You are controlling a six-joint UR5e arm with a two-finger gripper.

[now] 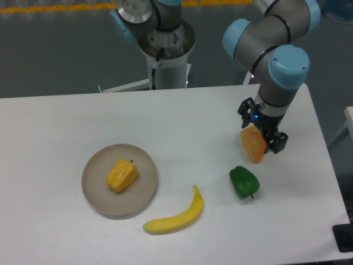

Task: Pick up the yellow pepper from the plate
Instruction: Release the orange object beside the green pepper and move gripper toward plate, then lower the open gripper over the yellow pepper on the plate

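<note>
The yellow pepper, lumpy and golden with a small dark stem, lies in the middle of the round beige plate on the left half of the table. My gripper is far to the right of it, pointing down at the table near the right edge. Its black fingers stand apart, open, with the orange wedge-shaped pepper well below and clear of them. Nothing touches the yellow pepper.
A long yellow banana lies just right of the plate, near the front. A green pepper sits below the orange one. The arm's base stands at the table's far edge.
</note>
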